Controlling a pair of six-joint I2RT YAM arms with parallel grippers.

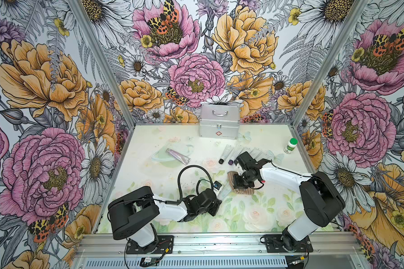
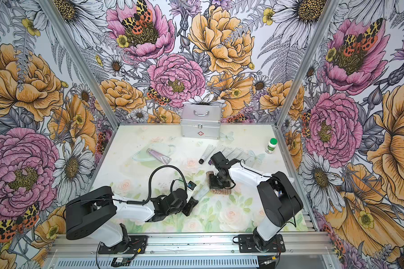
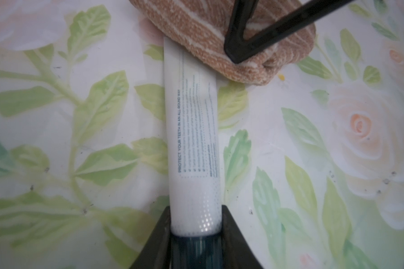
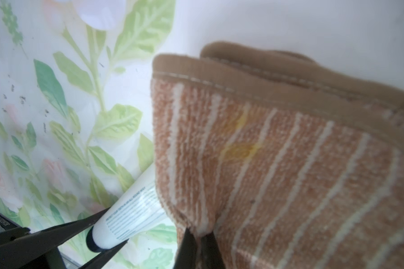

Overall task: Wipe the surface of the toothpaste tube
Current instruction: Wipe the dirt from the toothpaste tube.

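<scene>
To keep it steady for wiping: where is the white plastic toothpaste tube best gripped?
Probably at the round shoulder by its dark cap, coming from the cap end, as the left gripper does: the toothpaste tube lies flat, its other end under the striped orange towel.

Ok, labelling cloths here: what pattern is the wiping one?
The cloth is orange-brown with thin white stripes and a tan hem, clearest in the right wrist view.

Toothpaste tube [image 3: 191, 130] is smooth glossy plastic; towel [image 4: 289, 174] is rough cloth.
</scene>
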